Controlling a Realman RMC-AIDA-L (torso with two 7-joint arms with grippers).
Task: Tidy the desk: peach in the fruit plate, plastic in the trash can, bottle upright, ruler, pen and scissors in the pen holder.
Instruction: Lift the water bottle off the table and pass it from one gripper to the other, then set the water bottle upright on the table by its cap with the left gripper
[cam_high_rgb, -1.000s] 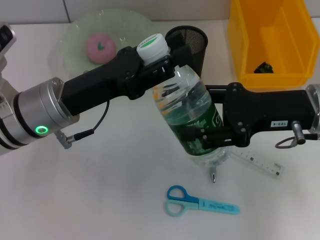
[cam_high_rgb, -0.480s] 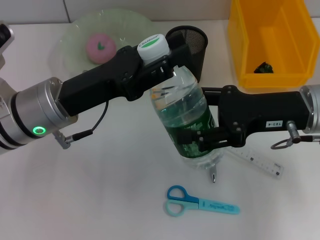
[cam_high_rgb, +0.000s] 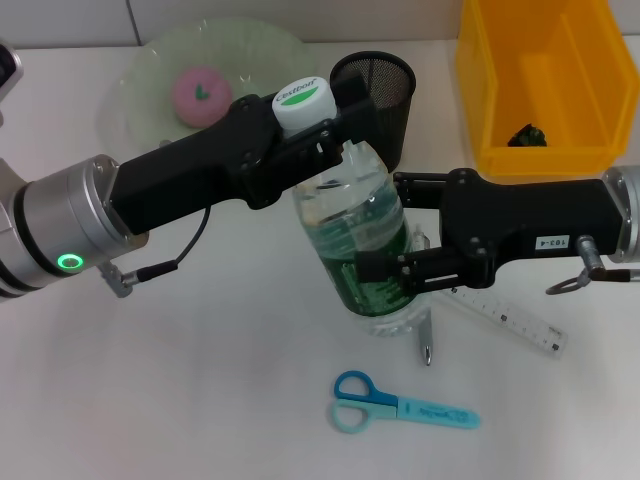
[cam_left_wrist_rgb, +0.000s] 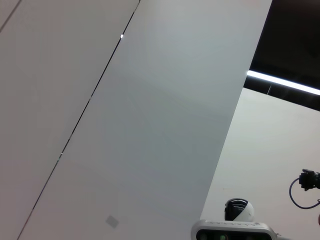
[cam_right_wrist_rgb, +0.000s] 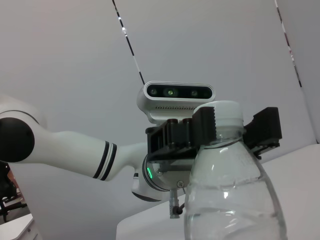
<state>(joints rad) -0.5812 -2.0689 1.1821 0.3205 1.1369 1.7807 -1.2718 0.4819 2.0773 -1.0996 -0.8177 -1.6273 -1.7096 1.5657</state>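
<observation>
Green-labelled bottle (cam_high_rgb: 365, 250): head view shows base, right wrist cap and clear upper body.

The bottle (cam_high_rgb: 365, 255) hides most of the pen (cam_high_rgb: 427, 345) and one ruler (cam_high_rgb: 510, 320) end.

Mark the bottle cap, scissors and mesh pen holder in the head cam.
bottle cap (cam_high_rgb: 305, 100): head view, on the white top face with green lettering.
scissors (cam_high_rgb: 400, 405): head view, on the light blue sheath just past the handles.
mesh pen holder (cam_high_rgb: 392, 102): head view, on the black mesh side wall.
</observation>
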